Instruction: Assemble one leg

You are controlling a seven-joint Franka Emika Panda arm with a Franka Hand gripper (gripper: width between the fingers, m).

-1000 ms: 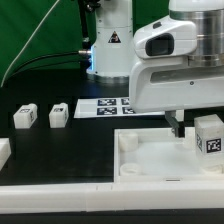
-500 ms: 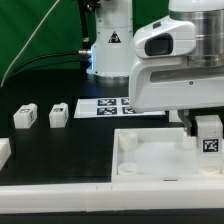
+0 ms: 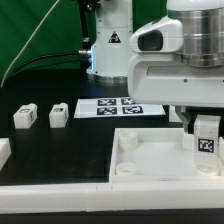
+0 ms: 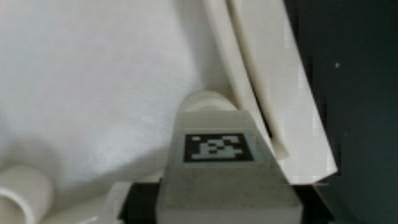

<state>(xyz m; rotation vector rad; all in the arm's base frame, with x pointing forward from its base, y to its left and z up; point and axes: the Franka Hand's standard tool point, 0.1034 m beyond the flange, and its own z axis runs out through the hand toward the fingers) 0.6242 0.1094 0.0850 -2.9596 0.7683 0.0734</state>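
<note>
My gripper (image 3: 204, 122) is shut on a white leg (image 3: 206, 142) with a black-and-white tag and holds it upright over the near right corner of the large white tray-like panel (image 3: 150, 155). In the wrist view the leg (image 4: 219, 150) fills the middle between the dark fingers (image 4: 146, 200), beside the panel's raised rim (image 4: 267, 90). Two more legs (image 3: 25, 117) (image 3: 58, 114) lie on the black table at the exterior view's left. Whether the held leg touches the panel is not clear.
The marker board (image 3: 108, 106) lies flat behind the panel. A white part (image 3: 3, 152) sits at the exterior view's left edge. A white ledge (image 3: 60, 203) runs along the front. The robot base (image 3: 108, 45) stands at the back.
The gripper has closed on the leg.
</note>
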